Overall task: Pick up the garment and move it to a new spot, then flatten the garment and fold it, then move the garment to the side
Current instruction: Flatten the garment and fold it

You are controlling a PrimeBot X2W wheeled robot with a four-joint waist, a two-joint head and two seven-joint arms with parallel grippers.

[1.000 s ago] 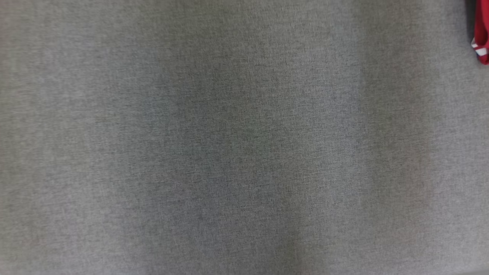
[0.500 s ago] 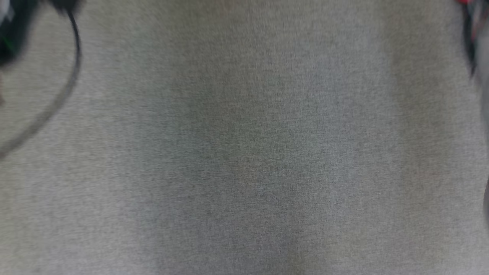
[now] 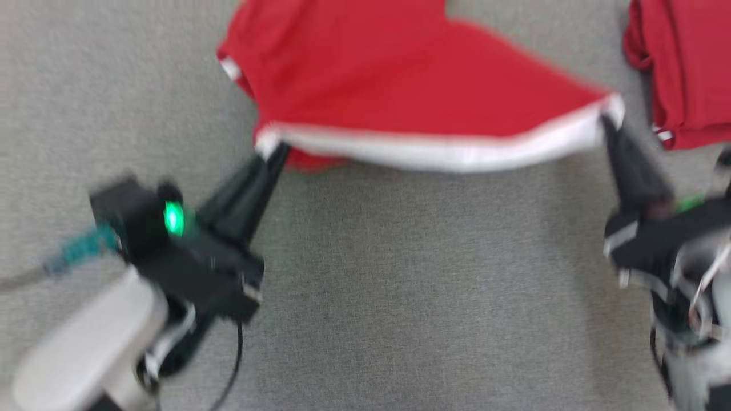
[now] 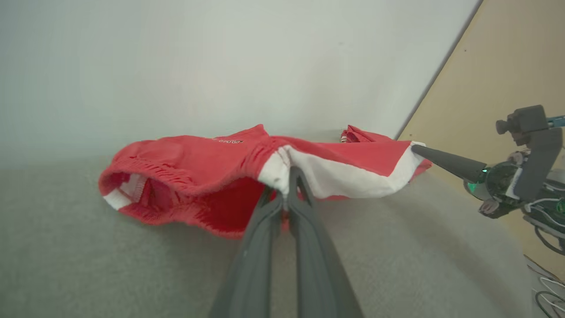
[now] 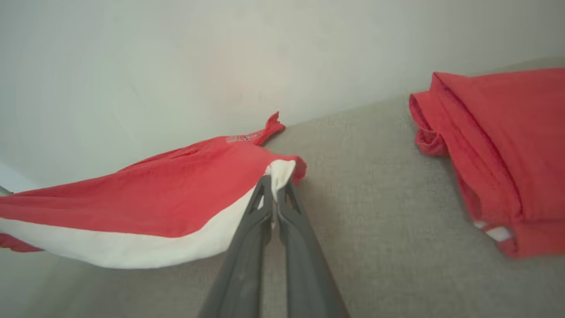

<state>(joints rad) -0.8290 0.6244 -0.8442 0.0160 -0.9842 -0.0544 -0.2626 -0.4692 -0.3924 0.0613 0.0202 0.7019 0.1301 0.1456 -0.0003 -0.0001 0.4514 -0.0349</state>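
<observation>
Garment [image 3: 411,85] stretched left-right, white hem [image 3: 445,157] facing robot.

Grey woven surface [image 3: 400,297] meets a plain pale wall [image 4: 198,66] beside a tan panel [image 4: 512,70].

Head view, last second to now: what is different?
The head camera has swung, so the view shifted: a second ago it showed grey surface and a red sliver at the top right. Now the left claw and right claw are in it, each shut on the white hem of the red garment, stretched between them. The garment itself moved with the claws. Unchanged: that surface.
</observation>
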